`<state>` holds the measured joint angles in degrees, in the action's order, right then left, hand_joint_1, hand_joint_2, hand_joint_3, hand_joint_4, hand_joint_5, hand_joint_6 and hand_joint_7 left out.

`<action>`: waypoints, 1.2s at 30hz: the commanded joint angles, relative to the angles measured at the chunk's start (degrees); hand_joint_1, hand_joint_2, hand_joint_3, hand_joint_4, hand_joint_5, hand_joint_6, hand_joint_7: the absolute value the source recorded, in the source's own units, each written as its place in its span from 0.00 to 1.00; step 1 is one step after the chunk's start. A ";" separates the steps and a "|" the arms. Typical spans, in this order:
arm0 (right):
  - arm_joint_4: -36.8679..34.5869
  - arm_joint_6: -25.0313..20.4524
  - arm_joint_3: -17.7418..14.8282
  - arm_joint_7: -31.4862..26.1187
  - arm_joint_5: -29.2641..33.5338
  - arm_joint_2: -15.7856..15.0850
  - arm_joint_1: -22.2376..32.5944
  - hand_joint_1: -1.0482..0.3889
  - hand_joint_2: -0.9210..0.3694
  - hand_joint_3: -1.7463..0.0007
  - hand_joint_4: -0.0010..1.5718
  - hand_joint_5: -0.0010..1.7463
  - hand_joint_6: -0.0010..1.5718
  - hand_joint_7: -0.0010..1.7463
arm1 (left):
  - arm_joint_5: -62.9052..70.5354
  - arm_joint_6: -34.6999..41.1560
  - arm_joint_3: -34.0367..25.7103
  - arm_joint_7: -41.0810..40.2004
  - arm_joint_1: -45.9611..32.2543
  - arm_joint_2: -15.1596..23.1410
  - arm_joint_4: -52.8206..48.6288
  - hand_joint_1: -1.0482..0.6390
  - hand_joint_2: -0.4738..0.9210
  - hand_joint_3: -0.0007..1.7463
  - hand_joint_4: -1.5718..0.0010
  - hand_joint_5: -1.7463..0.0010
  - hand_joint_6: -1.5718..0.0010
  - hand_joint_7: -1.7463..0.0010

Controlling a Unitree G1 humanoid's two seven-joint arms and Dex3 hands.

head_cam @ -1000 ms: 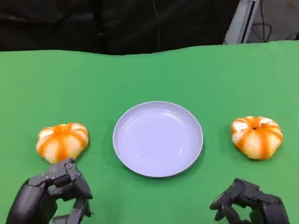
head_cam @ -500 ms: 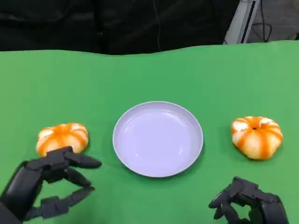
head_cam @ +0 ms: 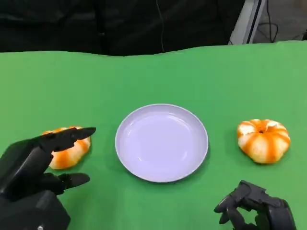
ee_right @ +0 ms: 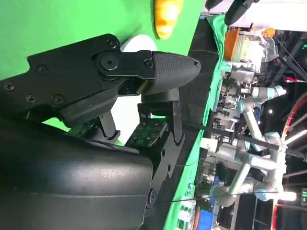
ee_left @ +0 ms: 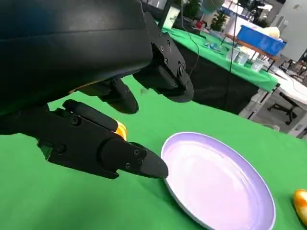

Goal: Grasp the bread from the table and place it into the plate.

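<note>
Green cloth table [head_cam: 153, 76] fills the head view, dark backdrop behind, lab clutter past the far edge in the wrist views. Lilac plate [head_cam: 162, 142] sits dead centre, nothing in it. Two orange-and-white striped bread rolls: left bread [head_cam: 71, 149] just left of the plate, right bread [head_cam: 264, 140] well apart on the plate's other side.

Key relation: left hand [head_cam: 36, 170] is raised over the near-left corner, spread wide, holding nothing, one long finger reaching across the top of the left bread toward the plate, a shorter one below it on the near side. Bread lies just ahead of and under those fingers, roundish, no real long axis, so approach angle matters little. Probably the reach step; grasp not yet made. Right hand [head_cam: 254, 211] low at the near-right edge, fingers curled in on nothing, clearly farther from its roll.

Hidden: left side of the left bread is behind the hand; contact can't be told. Left wrist view shows just a sliver of orange between fingers. Right hand cut off by the frame edge.
</note>
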<state>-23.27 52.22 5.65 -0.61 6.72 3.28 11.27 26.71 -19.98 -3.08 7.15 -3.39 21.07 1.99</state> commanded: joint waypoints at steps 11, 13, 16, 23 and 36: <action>-0.04 0.17 -0.21 -0.85 0.47 -0.19 -0.17 0.25 0.02 0.73 0.55 0.87 0.58 0.67 | 15.61 6.95 10.46 -12.47 16.92 4.40 -21.20 0.24 1.00 0.11 0.84 0.92 0.79 1.00; 0.10 0.41 -0.34 -1.13 0.91 -0.28 0.03 0.25 0.01 0.73 0.55 0.87 0.58 0.67 | 17.29 8.44 13.33 -13.87 21.91 3.34 -29.80 0.23 1.00 0.14 0.85 0.92 0.79 1.00; 0.67 -0.06 -0.30 -1.34 1.35 -0.23 0.42 0.24 0.01 0.73 0.55 0.88 0.58 0.68 | 18.11 9.91 16.43 -15.30 26.78 2.38 -38.27 0.24 1.00 0.17 0.85 0.93 0.79 1.00; 1.10 -0.13 -0.16 -1.24 1.23 -0.23 0.65 0.25 0.01 0.74 0.54 0.89 0.58 0.68 | 17.19 10.40 20.49 -17.59 32.37 1.10 -48.78 0.24 1.00 0.18 0.84 0.93 0.79 0.99; 0.63 0.23 -0.15 -1.40 1.17 -0.15 0.41 0.25 0.01 0.75 0.55 0.88 0.58 0.67 | 14.76 9.89 25.80 -17.75 40.54 -2.03 -66.21 0.26 1.00 0.17 0.82 0.95 0.77 0.99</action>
<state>-22.95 52.27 5.79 -1.74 8.56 3.58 11.53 42.11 -10.04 22.01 -10.16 36.69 18.73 -62.39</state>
